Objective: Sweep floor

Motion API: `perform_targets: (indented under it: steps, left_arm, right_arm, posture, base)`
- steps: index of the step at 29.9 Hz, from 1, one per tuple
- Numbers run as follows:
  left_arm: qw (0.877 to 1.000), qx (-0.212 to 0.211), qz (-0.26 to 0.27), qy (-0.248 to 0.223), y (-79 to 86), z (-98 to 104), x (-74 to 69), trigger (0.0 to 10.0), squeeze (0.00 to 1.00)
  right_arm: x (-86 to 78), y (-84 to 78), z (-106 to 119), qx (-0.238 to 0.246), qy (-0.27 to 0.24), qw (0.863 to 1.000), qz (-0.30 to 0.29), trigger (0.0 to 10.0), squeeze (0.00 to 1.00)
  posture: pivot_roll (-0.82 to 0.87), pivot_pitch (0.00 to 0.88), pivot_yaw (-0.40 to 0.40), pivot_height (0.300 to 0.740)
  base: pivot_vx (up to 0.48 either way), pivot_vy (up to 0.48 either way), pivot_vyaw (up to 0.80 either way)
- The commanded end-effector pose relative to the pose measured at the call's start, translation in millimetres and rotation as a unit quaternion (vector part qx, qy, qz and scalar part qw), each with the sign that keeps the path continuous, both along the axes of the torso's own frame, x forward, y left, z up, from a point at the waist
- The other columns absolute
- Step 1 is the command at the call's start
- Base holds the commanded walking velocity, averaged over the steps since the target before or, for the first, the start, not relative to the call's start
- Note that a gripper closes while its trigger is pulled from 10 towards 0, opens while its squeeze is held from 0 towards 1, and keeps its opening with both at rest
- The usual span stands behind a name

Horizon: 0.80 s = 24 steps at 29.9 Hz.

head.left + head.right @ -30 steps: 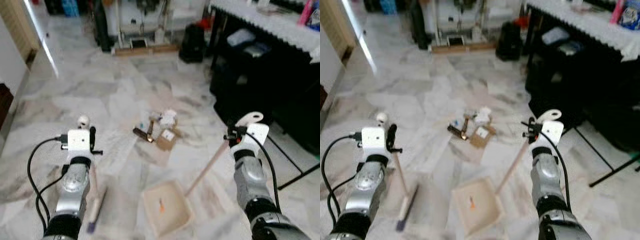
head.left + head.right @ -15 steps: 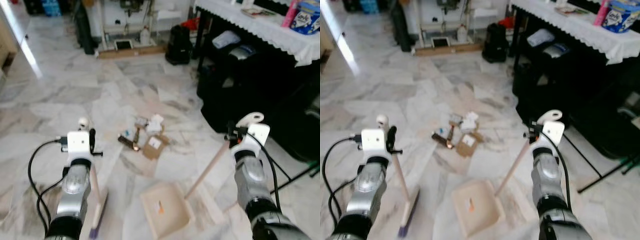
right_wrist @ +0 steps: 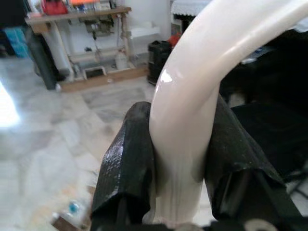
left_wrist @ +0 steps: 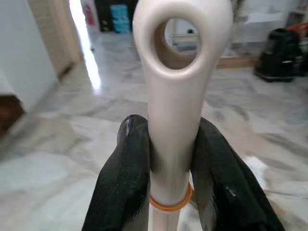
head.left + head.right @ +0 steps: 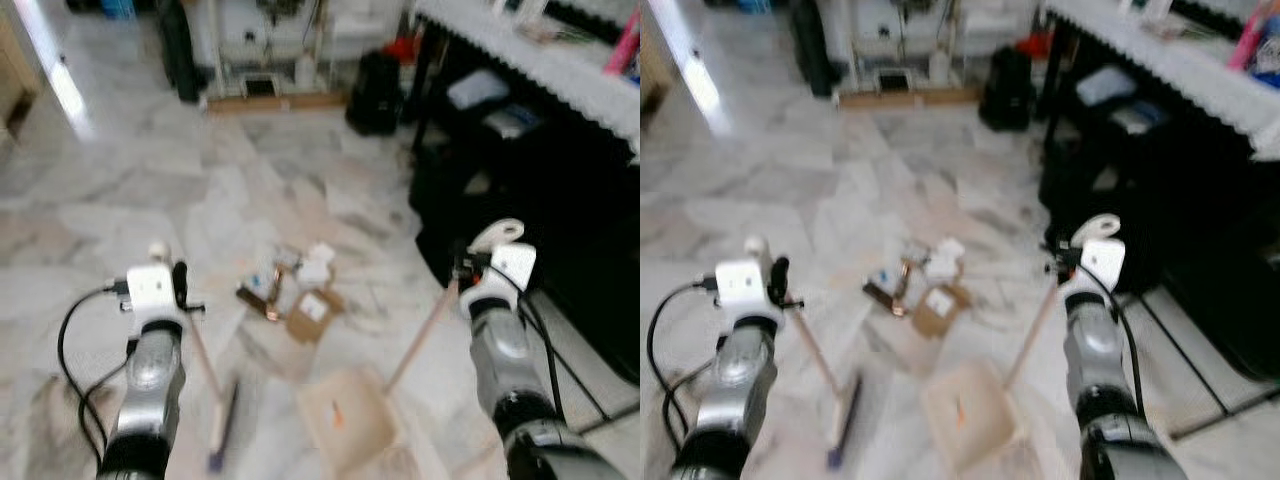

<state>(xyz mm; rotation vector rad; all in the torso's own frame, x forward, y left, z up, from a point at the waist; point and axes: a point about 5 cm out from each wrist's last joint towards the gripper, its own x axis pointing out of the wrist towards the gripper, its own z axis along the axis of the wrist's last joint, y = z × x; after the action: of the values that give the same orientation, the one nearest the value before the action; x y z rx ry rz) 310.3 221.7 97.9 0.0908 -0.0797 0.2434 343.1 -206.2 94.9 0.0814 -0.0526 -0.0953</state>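
The broom handle sits clamped between the left gripper fingers; the right gripper pinches the dustpan handle, both arms raised forward.

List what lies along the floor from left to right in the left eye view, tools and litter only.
Broom → litter pile → dustpan → dustpan handle, held in the right claw.

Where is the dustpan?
The dustpan sits on the floor low in the head views, between the two arms, just nearer the robot than the trash pile. Its handle rises to the right gripper.
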Motion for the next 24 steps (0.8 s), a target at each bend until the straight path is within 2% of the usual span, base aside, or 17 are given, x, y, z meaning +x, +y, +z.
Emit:
perform_targets:
  steps: [1,4,8,11,18,24]
  left_arm:
    - [1.000,-0.005,-0.009,-0.017,-6.8,6.7,3.3,10.0,0.00]
    - [1.000,-0.005,-0.009,-0.018,-6.6,6.9,3.5,10.0,0.00]
    - [1.000,-0.004,-0.008,-0.017,-6.1,7.2,3.7,10.0,0.00]
    - [1.000,-0.003,-0.008,-0.017,-5.7,7.6,3.8,10.0,0.00]
    - [1.000,-0.001,-0.009,-0.019,-5.7,8.5,4.1,10.0,0.00]
    - [1.000,0.001,-0.011,-0.018,-5.8,8.5,4.0,10.0,0.00]
  right_arm:
    - [-2.4,-12.9,3.2,-0.003,-0.010,1.000,-0.020,10.0,0.00]
    - [-2.5,-12.7,3.5,-0.009,-0.010,1.000,-0.018,10.0,0.00]
    - [-2.3,-10.9,3.9,-0.017,-0.011,1.000,-0.013,10.0,0.00]
    - [-2.4,-9.8,3.0,-0.003,-0.012,1.000,-0.013,10.0,0.00]
    - [-2.4,-10.6,3.3,0.001,-0.013,1.000,-0.017,10.0,0.00]
    - [-2.8,-11.4,3.3,0.004,-0.015,1.000,-0.021,10.0,0.00]
  posture:
    - [-0.04,0.000,-0.032,0.740]
    - [-0.04,0.000,-0.032,0.740]
    - [-0.04,0.000,-0.030,0.740]
    - [-0.04,0.000,-0.030,0.740]
    - [-0.04,0.000,-0.029,0.740]
    - [-0.04,0.000,-0.027,0.740]
  base:
    - [0.394,0.274,0.00]
    - [0.394,0.271,0.00]
    - [0.394,0.272,0.74]
    - [0.394,0.274,0.74]
    - [0.398,0.267,0.00]
    - [0.450,0.000,0.00]
